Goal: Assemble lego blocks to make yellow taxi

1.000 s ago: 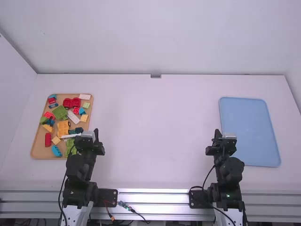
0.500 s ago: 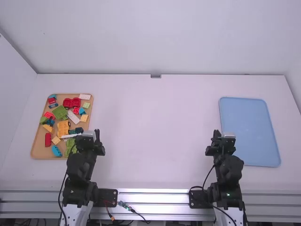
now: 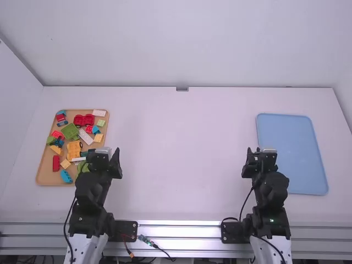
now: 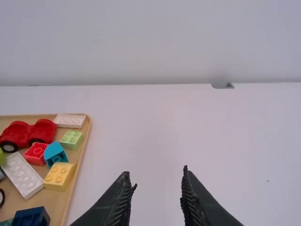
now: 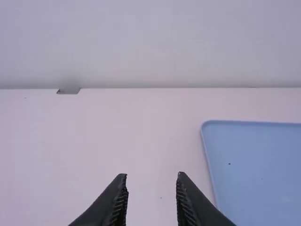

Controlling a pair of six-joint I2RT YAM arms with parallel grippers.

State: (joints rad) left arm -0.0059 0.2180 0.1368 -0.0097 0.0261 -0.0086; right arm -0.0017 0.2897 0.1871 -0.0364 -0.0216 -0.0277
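Beyond the left gripper (image 3: pixel 104 153), apart from its slightly open, empty fingers, a yellow block (image 4: pixel 59 176) lies by the right edge of a tan tray (image 3: pixel 45 174). The block is chunky, its round studs facing up. A larger yellow piece (image 3: pixel 74 149) lies nearer the tray's middle. The right gripper (image 3: pixel 262 153), fingers also slightly open and empty, is by a blue tray's (image 3: pixel 289 148) left edge.
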